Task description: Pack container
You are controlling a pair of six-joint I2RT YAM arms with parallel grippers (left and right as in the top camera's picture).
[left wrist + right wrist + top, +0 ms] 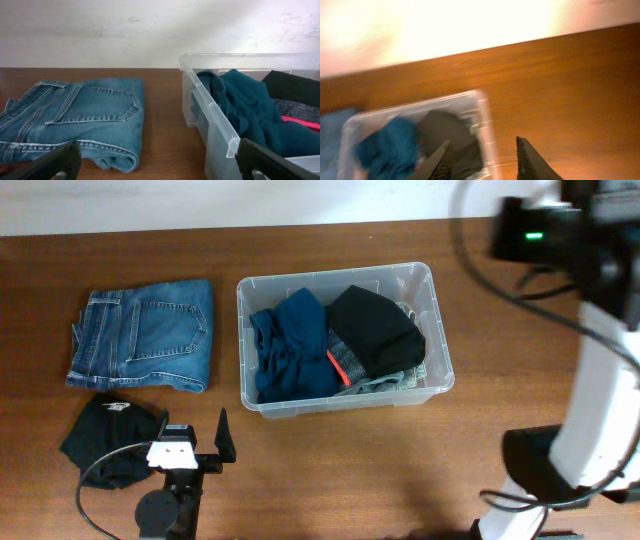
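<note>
A brown wooden desk (330, 470) runs up to a pale wall on the far side. Three things lie directly on it. Folded blue jeans (145, 335) sit far left, back pockets up. A crumpled black garment (105, 440) with a small white print lies near left, just apart from the jeans. The clear plastic container (340, 402) stands right of the jeans, close beside them.

Overhead: even moderate light, sharp; soft shadow below container (340, 272); right arm (600, 370) at right edge blurred. Left wrist view: clear, left pincer (160, 162) tips defocused at bottom corners. Right wrist view: heavy motion blur, wall (445, 25) blown out, warm glare across top.
</note>
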